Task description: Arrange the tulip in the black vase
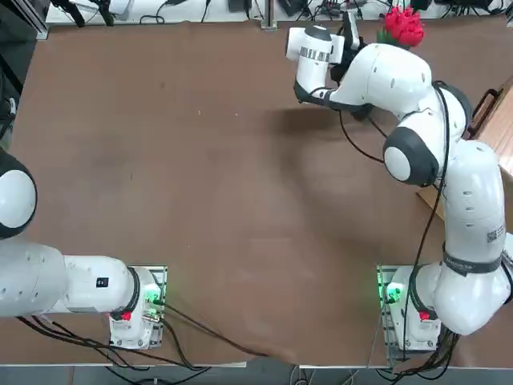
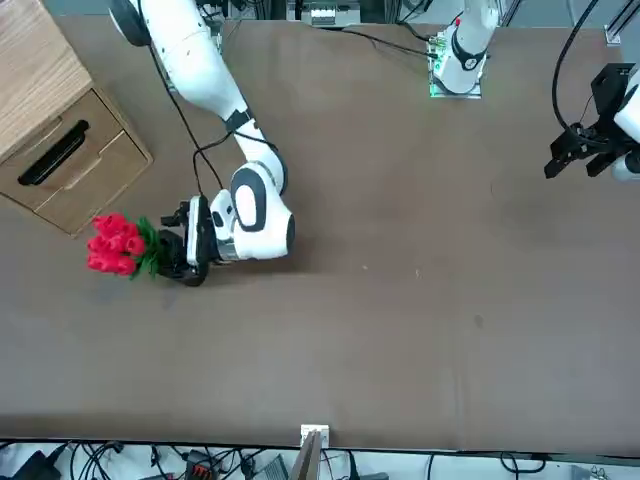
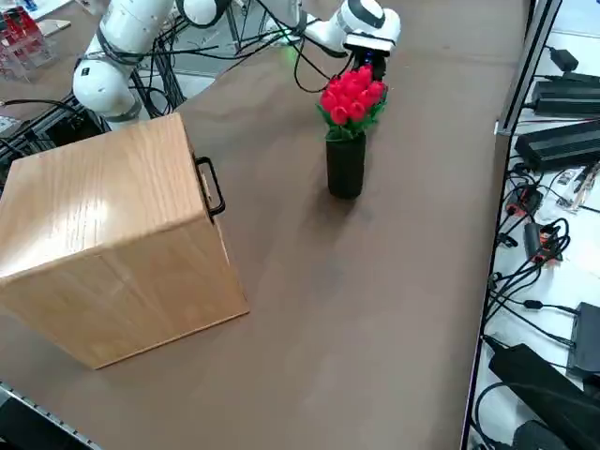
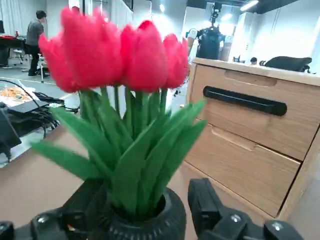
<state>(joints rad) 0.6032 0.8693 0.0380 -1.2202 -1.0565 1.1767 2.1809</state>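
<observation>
Looking from overhead, I see the tulip [image 1: 403, 26] beyond the wooden drawer unit [image 1: 498, 128]. From the side, it stands in the black vase [image 3: 346, 166]. At the wrist, the right gripper [image 4: 145, 210] straddles the vase rim, fingers [image 4: 210, 206] spread apart.

The tulip [image 3: 352, 96] stood in the black vase [image 3: 346, 167], upright on the table [image 3: 394, 281]. My right gripper [image 4: 145, 210] sat level with the vase mouth, one finger [image 4: 210, 205] on either side of it. Beyond the vase, off to one side, stood a wooden drawer cabinet [image 4: 250, 140].
</observation>
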